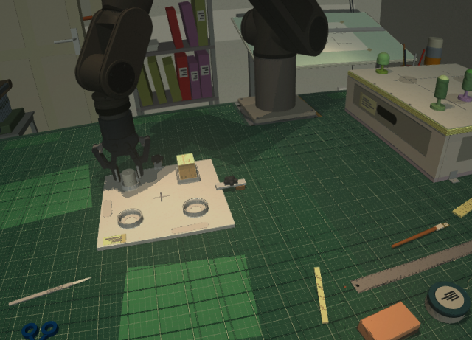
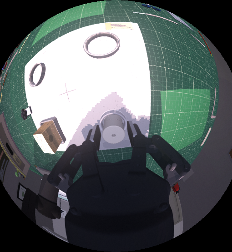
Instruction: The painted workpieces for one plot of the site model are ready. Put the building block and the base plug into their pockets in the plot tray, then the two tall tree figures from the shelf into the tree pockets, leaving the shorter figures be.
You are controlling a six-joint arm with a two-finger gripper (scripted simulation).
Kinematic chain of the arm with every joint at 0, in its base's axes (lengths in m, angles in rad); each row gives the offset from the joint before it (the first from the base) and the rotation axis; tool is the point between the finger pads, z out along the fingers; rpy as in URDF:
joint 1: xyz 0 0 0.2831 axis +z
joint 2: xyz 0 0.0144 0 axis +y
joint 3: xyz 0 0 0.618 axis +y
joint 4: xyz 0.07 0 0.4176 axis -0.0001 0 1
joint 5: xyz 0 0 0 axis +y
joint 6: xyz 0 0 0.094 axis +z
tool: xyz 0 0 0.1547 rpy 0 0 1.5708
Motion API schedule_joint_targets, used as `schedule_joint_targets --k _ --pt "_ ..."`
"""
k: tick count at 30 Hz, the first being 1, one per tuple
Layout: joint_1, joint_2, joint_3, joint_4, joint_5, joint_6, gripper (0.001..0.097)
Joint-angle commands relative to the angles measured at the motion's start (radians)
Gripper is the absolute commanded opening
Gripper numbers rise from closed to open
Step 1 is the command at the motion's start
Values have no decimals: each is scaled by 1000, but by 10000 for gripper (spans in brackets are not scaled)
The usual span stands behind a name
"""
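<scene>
The lower part of the grey base plug (image 1: 128, 178) (image 2: 112, 131) is sunk in its round pocket at the back left corner of the plot tray (image 1: 162, 203), and my gripper (image 1: 126, 173) (image 2: 113, 138) stands open around the plug's top, holding nothing. The tan building block (image 1: 187, 169) (image 2: 48, 136) sits in its square pocket at the tray's back. Two ringed tree pockets (image 1: 130, 217) (image 1: 195, 206) are empty near the tray's front. On the shelf box to the right stand a tall green tree figure (image 1: 440, 92), a short green one (image 1: 382, 63), and a figure on a purple base (image 1: 467, 86) cut off by the picture's edge.
A small clamp (image 1: 231, 183) lies against the tray's right edge. A scalpel (image 1: 49, 291) and scissors (image 1: 39, 330) lie front left. A steel ruler (image 1: 413, 267), brush (image 1: 419, 235), yellow strip (image 1: 321, 294), orange block (image 1: 389, 322) and tape roll (image 1: 448, 300) lie front right.
</scene>
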Motion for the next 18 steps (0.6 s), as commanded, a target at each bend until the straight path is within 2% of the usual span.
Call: schedule_joint_targets --k 1,10,18 --pt "0 -1 0 0 0 0 520" --pt "0 -13 -1 0 13 0 520" --pt "0 -61 -5 0 64 0 520"
